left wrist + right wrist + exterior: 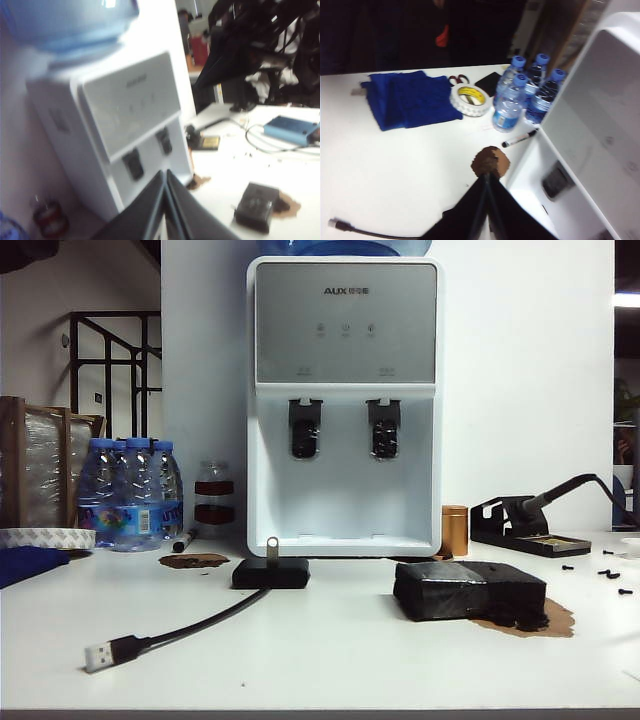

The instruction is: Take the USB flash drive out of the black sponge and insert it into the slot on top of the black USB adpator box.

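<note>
The USB flash drive [271, 547] is seen standing upright in the slot on top of the black USB adpator box [271, 573], ring end up, so the insertion is judged done. The black sponge [468, 590] lies well apart to the right on the desk [320, 660]. Both the left pincer [165, 176] and the right pincer [487, 178] are pressed together, empty, raised above the desk, neither near the drive.
</note>
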Robot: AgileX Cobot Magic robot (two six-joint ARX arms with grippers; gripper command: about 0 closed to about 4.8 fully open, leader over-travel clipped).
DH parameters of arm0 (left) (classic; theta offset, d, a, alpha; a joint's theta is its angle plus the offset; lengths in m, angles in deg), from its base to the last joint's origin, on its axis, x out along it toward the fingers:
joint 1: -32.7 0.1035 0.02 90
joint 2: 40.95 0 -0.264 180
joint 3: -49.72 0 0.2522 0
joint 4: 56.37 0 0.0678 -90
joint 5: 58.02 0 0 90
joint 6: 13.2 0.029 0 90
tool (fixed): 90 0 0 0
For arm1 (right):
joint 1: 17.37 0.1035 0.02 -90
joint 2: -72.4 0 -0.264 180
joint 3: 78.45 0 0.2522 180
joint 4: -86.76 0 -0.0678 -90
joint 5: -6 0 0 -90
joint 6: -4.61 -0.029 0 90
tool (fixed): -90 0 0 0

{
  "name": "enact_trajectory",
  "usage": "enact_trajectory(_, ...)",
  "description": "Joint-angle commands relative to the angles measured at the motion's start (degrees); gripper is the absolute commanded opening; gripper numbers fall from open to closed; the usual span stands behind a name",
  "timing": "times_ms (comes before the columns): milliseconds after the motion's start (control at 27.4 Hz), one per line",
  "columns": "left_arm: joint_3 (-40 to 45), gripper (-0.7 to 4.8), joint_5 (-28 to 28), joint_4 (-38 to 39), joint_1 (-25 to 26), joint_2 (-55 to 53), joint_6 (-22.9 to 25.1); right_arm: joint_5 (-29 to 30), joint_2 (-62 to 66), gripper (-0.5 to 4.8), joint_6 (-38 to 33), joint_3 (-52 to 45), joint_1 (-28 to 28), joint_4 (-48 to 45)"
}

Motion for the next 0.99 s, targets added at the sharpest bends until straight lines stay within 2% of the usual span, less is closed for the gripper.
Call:
enact_trajectory(37,-0.15,-0.05,-1.03,0.11,0.17,4.48,-5.84,-2.97,-1.68,-0.02,-3.1,0.15,0.02,-0.28)
enact_trajectory(183,-0.15,-0.05,-11.3,2.71,0.15,10.82,-11.78,-4.2,-3.87,-0.02,-5.4,0.15,-1.03,-0.07)
enact_trajectory(219,-0.15,-0.05,-16.09,3.5,0.17,13.35,-12.74,-4.22,-4.9,-0.02,-6.19,0.15,-1.84,-0.09)
enact_trajectory(329,-0.15,-0.05,-26.03,5.11,0.15,17.99,-12.87,-3.93,-8.39,-0.02,-7.45,-0.22,-3.93,-0.22)
enact_trajectory(511,-0.15,-0.05,-37.4,7.85,0.15,20.98,-14.1,-4.92,-13.07,-0.02,-8.09,-0.59,-5.77,-0.24)
enact_trajectory(694,-0.15,-0.05,-42.77,12.87,0.15,21.84,-14.14,-8.24,-16.48,-0.02,-8.96,-0.61,-7.21,-0.07)
enact_trajectory(913,-0.15,-0.05,-42.91,17.7,0.15,21.9,-14.43,-8.26,-20.94,-0.02,-10.84,-4.17,-9.4,-0.31)
enact_trajectory(986,-0.15,-0.05,-42.91,19.87,0.15,22.01,-16.13,-8.26,-23.06,-0.02,-10.93,-6.6,-10.03,-0.7)
